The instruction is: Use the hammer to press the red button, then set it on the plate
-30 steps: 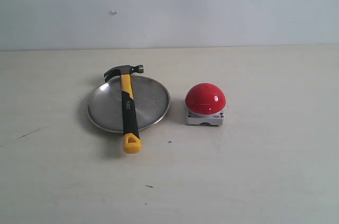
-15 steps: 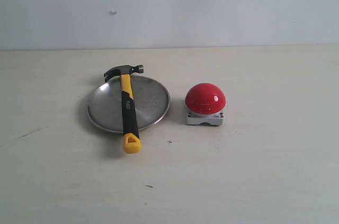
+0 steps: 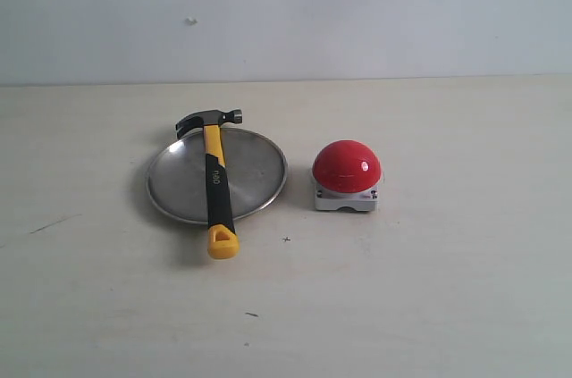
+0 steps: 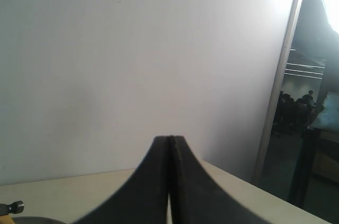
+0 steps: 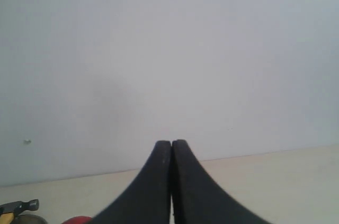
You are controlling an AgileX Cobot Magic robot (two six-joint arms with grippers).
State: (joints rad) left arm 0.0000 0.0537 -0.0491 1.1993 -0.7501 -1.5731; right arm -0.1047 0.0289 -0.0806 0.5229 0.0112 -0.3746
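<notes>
The hammer [image 3: 215, 183] lies across the silver plate [image 3: 255, 172], its dark head past the far rim and its yellow looped end on the table at the near side. To the plate's right sits the red button [image 3: 346, 166] on its grey-white base. Neither arm shows in the exterior view. In the left wrist view my left gripper [image 4: 170, 138] is shut with nothing in it, and the hammer head [image 4: 11, 207] peeks in at the frame's edge. My right gripper [image 5: 171, 142] is shut and empty too, with the hammer head [image 5: 21, 206] and a sliver of the red button [image 5: 78, 220] low in its view.
The objects rest on a pale tabletop [image 3: 429, 289] in front of a white wall [image 3: 357, 12]. The left wrist view shows the table's corner and a dark opening [image 4: 312, 128] beyond the wall's edge.
</notes>
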